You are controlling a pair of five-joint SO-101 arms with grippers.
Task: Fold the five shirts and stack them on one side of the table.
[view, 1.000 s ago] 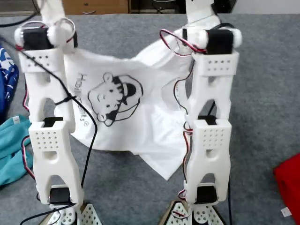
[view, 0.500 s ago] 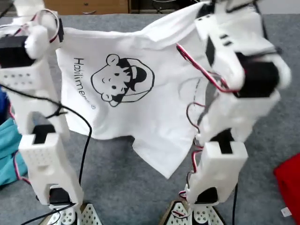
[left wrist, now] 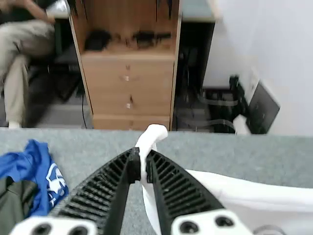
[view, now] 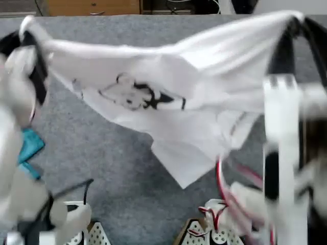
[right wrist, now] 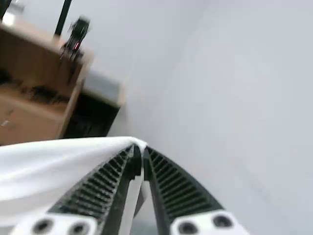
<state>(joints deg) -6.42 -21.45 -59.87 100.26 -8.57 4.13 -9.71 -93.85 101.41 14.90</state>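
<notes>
A white shirt [view: 168, 87] with a black cartoon print hangs stretched in the air between both arms, high over the grey table [view: 112, 168]. My left gripper [left wrist: 139, 156] is shut on one corner of the white shirt [left wrist: 151, 137], seen at the upper left in the high view [view: 28, 25]. My right gripper [right wrist: 138, 152] is shut on the other corner of the white shirt [right wrist: 63, 166], at the upper right in the high view [view: 296, 20]. The shirt's lower part droops to a point [view: 184, 173] over the table's middle.
A blue shirt [left wrist: 34, 171] lies bunched on the table at the left, and a teal cloth [view: 28, 145] shows beside the left arm. A wooden drawer cabinet [left wrist: 127, 73] stands behind the table.
Both arms have risen sharply and lifted the white shirt off the table. The shirt, earlier held low and then half raised, now hangs stretched between them.
</notes>
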